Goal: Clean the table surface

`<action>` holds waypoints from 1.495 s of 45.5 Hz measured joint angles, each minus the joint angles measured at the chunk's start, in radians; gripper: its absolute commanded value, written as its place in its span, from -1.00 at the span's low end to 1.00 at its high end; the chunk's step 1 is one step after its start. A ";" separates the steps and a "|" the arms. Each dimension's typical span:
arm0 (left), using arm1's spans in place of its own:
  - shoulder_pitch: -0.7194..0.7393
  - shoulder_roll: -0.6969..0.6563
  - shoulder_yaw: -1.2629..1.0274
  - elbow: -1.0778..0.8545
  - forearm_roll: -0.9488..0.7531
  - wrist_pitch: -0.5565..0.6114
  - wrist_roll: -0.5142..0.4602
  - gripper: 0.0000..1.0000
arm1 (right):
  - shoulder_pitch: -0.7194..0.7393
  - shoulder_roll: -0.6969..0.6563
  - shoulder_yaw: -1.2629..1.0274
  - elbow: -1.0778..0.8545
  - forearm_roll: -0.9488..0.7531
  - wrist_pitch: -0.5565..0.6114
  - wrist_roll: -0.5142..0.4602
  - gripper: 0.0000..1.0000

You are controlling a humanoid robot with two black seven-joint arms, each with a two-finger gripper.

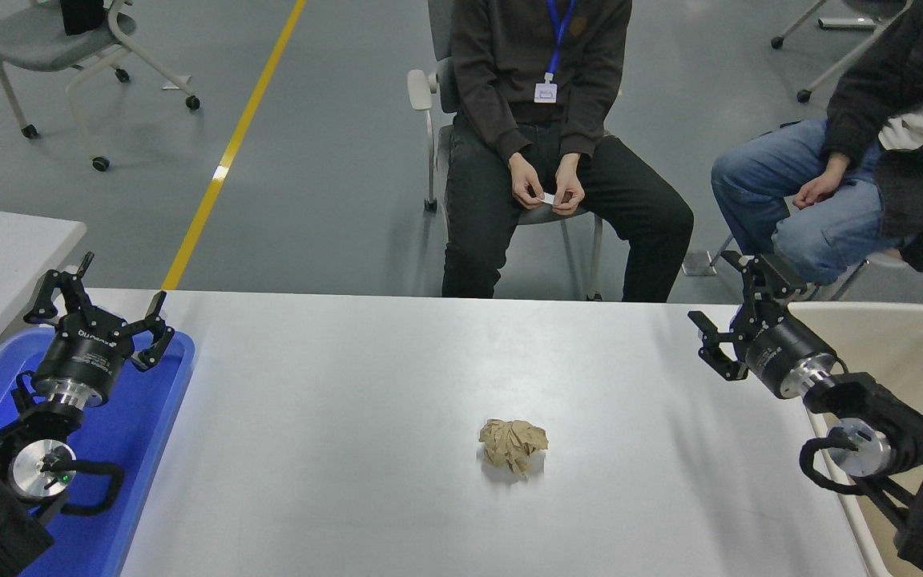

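Two black arms carry silver wrist rings, looped black cables and black, white-lettered hand [97, 308] housings.

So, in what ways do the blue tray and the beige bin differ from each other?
The blue tray sits at the table's left edge and looks shallow; the beige bin stands at the right edge and looks deeper. The left gripper hovers over the tray; the right gripper is over the table beside the bin. Both are plastic-looking open containers.

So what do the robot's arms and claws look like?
Both arms are black. Each ends in a round black wrist with a shiny silver ring behind it. The left gripper has thin black jointed fingers and small white lettering on its wrist; a looped black cable and a tiny green light sit lower down. The right gripper looks the same, with a black cable curling by its silver joint.
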 measured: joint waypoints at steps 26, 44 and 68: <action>0.000 0.000 0.000 0.000 0.000 0.000 0.000 1.00 | 0.420 -0.190 -0.592 0.323 -0.163 0.009 -0.111 1.00; 0.000 0.000 0.000 0.000 0.000 0.000 0.000 1.00 | 0.615 -0.095 -0.813 0.373 -0.306 0.005 -0.285 1.00; 0.000 0.000 0.000 0.000 0.000 0.000 0.000 1.00 | 0.717 0.217 -0.990 0.223 -0.295 -0.019 -0.434 1.00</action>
